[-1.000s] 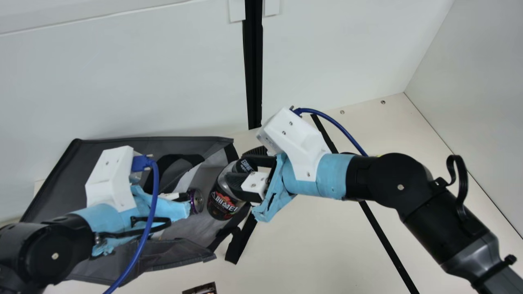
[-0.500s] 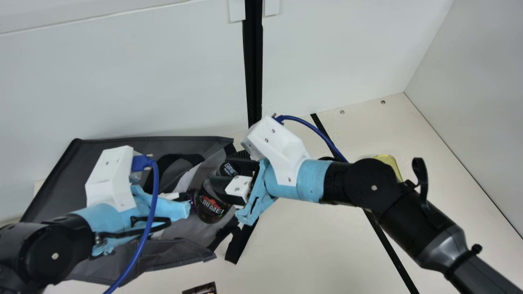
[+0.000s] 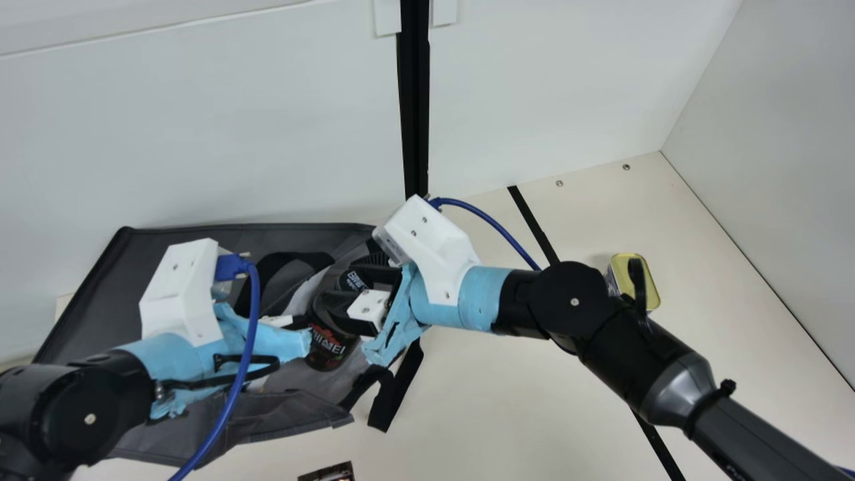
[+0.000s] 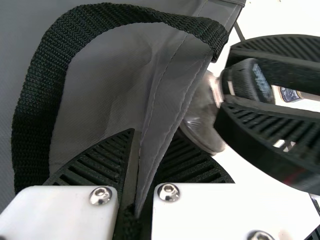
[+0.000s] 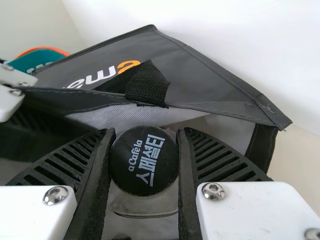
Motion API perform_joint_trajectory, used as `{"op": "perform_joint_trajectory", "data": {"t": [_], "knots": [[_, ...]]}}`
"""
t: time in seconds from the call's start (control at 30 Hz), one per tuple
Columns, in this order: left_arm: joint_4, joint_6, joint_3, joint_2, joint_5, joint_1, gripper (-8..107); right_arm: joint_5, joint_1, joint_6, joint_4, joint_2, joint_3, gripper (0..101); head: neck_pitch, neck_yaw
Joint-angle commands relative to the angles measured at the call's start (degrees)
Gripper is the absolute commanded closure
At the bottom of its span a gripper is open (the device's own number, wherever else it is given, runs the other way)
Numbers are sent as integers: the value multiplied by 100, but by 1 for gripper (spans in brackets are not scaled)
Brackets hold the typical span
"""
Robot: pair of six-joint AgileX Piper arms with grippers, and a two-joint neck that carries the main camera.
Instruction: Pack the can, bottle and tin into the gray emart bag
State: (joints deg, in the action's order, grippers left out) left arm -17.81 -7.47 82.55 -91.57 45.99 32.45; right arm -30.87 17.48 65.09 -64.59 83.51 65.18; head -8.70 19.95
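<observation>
In the main view I have the bottle between the ribbed fingers of my right gripper, at the open mouth of the gray emart bag. The fingers close on its cap end from opposite sides — the lower body reaches out past them. How deep it sits in the bag, I can't tell.

White lettering runs over the black cap in my right wrist view, and over the dark red-and-black label in the main view. The bag has print too, white and orange.

The long axis slants in the main view, cap to the upper right, base lower and further left. From the right wrist the cap faces my camera, with the body running away behind it.

My left gripper is closed on the bag's edge, fabric pinched between its fingers, beside a black handle. The yellow-lidded tin is on the table beyond my right arm, well apart from the bag.
</observation>
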Motion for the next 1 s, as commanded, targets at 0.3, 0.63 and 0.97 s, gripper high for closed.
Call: {"op": "perform_joint_trajectory", "data": {"t": [0.3,0.63,0.97], "knots": [[0,0,0,0,0,0,89,157,12,395,-558,329,-21,101,-130,5],[0,0,0,0,0,0,89,233,51,766,-992,630,-49,101,-130,5],[0,0,0,0,0,0,89,326,165,983,-1285,979,61,101,-130,5]]}}
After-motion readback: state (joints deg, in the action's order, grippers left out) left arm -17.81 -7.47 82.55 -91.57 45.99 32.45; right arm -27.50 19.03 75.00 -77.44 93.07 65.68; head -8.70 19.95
